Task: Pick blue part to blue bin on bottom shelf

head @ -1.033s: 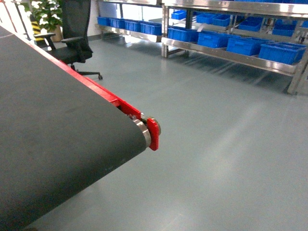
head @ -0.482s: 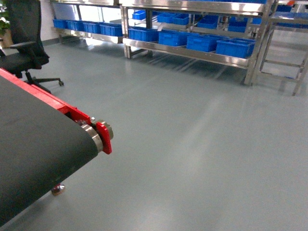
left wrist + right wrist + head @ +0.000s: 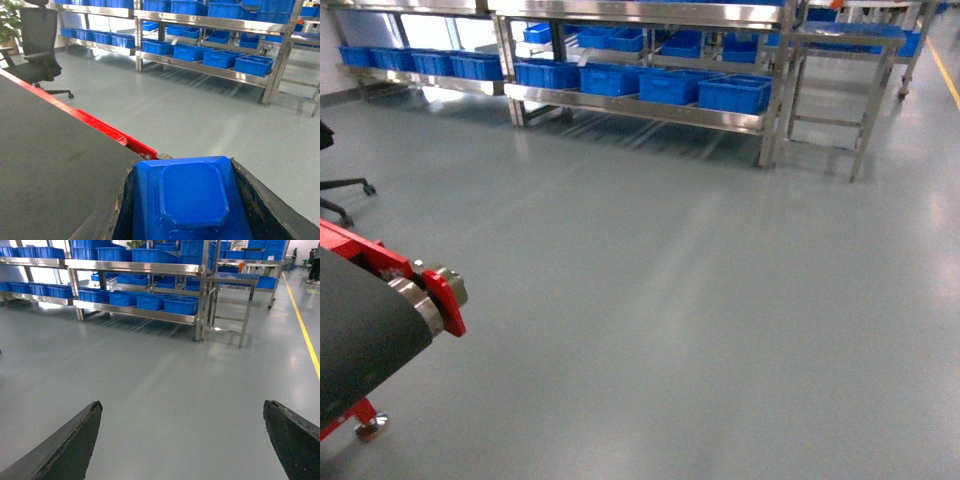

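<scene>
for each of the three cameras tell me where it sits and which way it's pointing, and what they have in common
Head: rides on the robot, slanting down over the floor toward the steel rack; conveyor end at left; no arm visible.
Left wrist: on the left arm, looking past the left gripper, shut on the blue part, over the conveyor belt toward the rack.
Right wrist: on the right arm, facing the rack between the open right gripper fingers.
Shared: all show the bottom shelf with blue bins.

Blue part: smooth, glossy moulded plastic. Bins: blue plastic, slight sheen. Bottom shelf: brushed, shiny steel. Belt: matt dark rubbery surface. Floor: smooth, softly reflective grey coating.
</scene>
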